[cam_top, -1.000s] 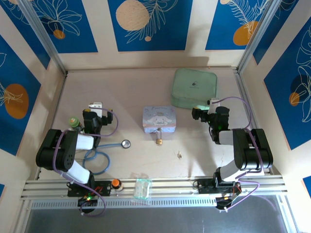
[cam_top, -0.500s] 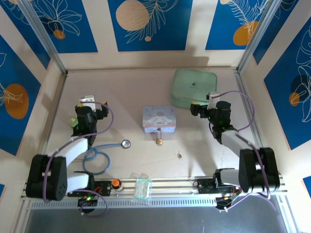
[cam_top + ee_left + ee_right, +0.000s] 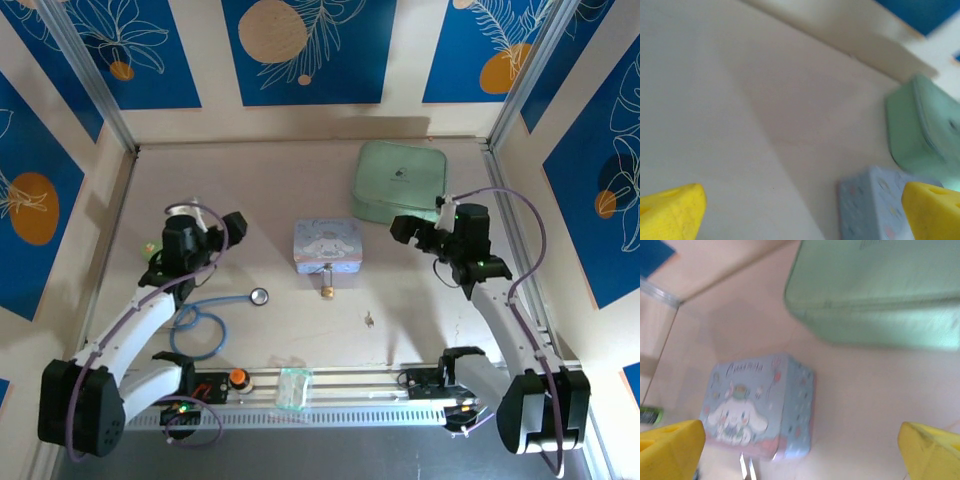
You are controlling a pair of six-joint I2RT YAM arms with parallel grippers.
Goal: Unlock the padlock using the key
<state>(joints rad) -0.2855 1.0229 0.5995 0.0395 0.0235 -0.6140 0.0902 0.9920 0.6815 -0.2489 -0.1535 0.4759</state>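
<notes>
The brass padlock [image 3: 327, 291] sits on the table just in front of the pale blue cartoon tin [image 3: 327, 245], its silver shackle [image 3: 747, 466] reaching up to the tin's front edge. The tiny grey key [image 3: 369, 320] lies on the table to the padlock's right. My left gripper [image 3: 228, 224] hovers left of the tin, open [image 3: 802, 215], its yellow fingertips [image 3: 671, 210] wide apart with nothing between them. My right gripper [image 3: 406, 228] hovers right of the tin, also open [image 3: 800, 452] and empty.
A mint green case [image 3: 400, 180] lies at the back right, close behind the right gripper. A stethoscope head [image 3: 259, 296] on blue tubing [image 3: 195, 328] lies front left. An orange knob [image 3: 237, 377] and a clear plastic piece [image 3: 293, 388] rest on the front rail.
Both arms have unfolded from their tucked poses and stretched out over the table. The left gripper moved right toward the tin. The padlock and key have not moved.
</notes>
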